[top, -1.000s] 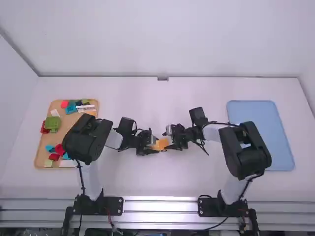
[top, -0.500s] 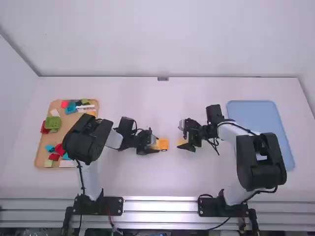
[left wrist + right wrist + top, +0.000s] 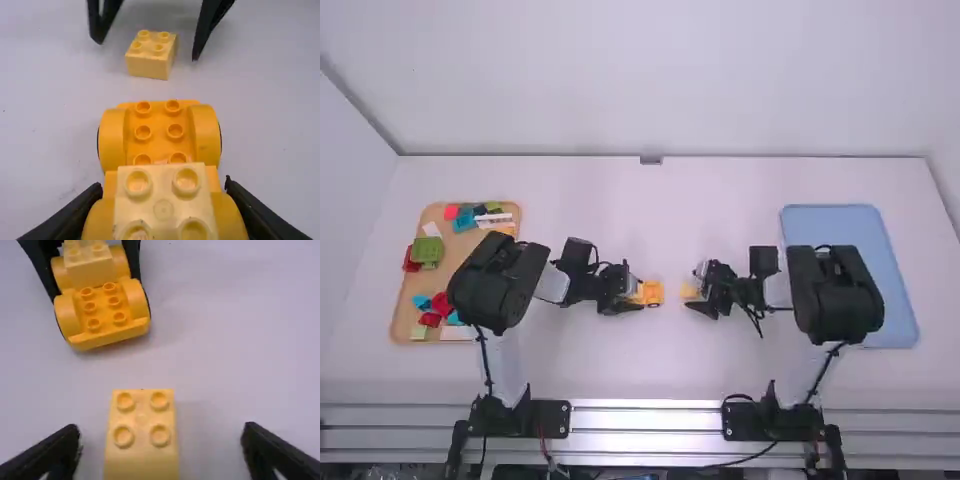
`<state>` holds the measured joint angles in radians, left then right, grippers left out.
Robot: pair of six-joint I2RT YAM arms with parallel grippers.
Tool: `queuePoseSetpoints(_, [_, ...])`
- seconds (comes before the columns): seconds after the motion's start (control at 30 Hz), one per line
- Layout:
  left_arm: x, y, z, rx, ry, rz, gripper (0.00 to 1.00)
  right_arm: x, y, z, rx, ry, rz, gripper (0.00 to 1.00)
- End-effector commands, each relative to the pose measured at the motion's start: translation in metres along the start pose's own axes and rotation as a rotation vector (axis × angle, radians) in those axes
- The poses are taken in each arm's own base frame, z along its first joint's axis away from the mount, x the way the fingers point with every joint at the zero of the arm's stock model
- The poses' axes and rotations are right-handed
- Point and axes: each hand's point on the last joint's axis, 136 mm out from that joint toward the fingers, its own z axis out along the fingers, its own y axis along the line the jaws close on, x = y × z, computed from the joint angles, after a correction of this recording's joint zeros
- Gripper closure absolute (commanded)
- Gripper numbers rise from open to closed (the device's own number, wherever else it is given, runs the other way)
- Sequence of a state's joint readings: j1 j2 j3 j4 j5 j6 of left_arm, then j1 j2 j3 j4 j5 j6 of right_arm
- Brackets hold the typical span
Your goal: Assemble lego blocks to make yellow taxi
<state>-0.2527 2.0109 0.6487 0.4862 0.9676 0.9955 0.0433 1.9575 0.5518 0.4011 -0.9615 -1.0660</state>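
Note:
My left gripper (image 3: 634,298) is at mid-table, and in the left wrist view the left gripper (image 3: 162,200) is shut on the orange wheeled car base (image 3: 165,130). A pale yellow block (image 3: 164,200) is mounted on the end of the base between those fingers. My right gripper (image 3: 696,294) is just to the right; in the right wrist view the right gripper (image 3: 161,445) stands open, its fingers apart around a loose pale yellow block (image 3: 141,435) on the table, touching neither side.
A wooden tray (image 3: 404,290) with several red, green, teal and white pieces lies at the left, beside the left arm. A blue tray (image 3: 835,225) lies at the right, partly behind the right arm.
The right gripper has moved away from the car base to the right, then down, around the loose yellow block. The left arm has stayed still.

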Motion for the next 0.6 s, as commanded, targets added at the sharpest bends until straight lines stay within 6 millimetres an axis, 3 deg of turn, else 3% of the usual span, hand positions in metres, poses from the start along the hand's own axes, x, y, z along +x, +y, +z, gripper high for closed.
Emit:
queuePoseSetpoints(0.0, [0.007,-0.007,0.003,0.012,0.022,-0.021,0.45,-0.003,0.008,0.003,-0.033,-0.029,0.019,0.28])
queuePoseSetpoints(0.03, [0.007,-0.007,0.003,0.012,0.021,-0.022,0.45,-0.002,0.008,0.003,-0.034,-0.027,0.02,0.33])
queuePoseSetpoints(0.07, [0.007,-0.007,0.003,0.014,0.022,-0.023,0.45,-0.002,0.008,0.003,-0.032,-0.025,0.018,0.5])
queuePoseSetpoints(0.1, [0.007,-0.007,0.003,0.014,0.022,-0.024,0.46,-0.002,0.008,0.003,-0.032,-0.026,0.018,0.57])
queuePoseSetpoints(0.17, [0.007,-0.007,0.003,0.013,0.022,-0.023,0.46,-0.002,0.008,0.003,-0.032,-0.026,0.018,0.63])
queuePoseSetpoints(0.27, [0.007,-0.007,0.003,0.013,0.022,-0.022,0.49,-0.004,0.008,0.003,-0.035,-0.035,0.019,0.8])
queuePoseSetpoints(0.43, [0.007,-0.007,0.003,0.014,0.022,-0.023,0.5,-0.023,0.005,0.002,-0.067,-0.121,-0.005,0.83])
queuePoseSetpoints(0.47, [0.007,-0.007,0.003,0.015,0.021,-0.024,0.5,-0.032,0.003,0.001,-0.082,-0.152,-0.012,0.87])
queuePoseSetpoints(0.5, [0.006,-0.008,0.003,0.02,0.015,-0.026,0.5,-0.039,0.001,0.001,-0.096,-0.167,-0.02,0.99])
queuePoseSetpoints(0.57, [0.006,-0.008,0.003,0.02,0.016,-0.027,0.49,-0.043,0.0,0.004,-0.108,-0.168,-0.024,1.0])
